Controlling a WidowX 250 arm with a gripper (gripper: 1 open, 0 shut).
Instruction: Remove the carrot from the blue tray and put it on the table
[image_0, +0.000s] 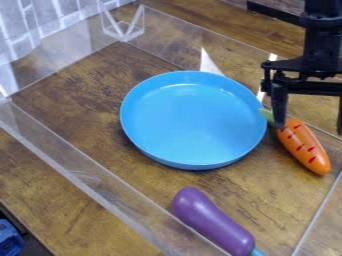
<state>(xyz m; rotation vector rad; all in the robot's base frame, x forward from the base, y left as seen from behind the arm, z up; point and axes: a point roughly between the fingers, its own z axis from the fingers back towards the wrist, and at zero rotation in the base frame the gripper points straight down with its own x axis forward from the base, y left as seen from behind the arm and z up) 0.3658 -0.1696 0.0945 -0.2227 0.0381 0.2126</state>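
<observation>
The orange carrot (303, 146) with red stripes lies on the brown wooden table (94, 90), just right of the blue tray (194, 118), its green stem (275, 117) touching or almost touching the rim. The tray holds nothing. My black gripper (309, 103) hangs open and points down directly above the carrot's stem end, one finger (279, 100) on the tray side, the other finger at the frame's right edge. Nothing sits between the fingers.
A purple eggplant toy (214, 222) lies on the table in front of the tray. Clear plastic walls (80, 180) fence the workspace at the left, front and back. A white paper corner (205, 60) stands behind the tray.
</observation>
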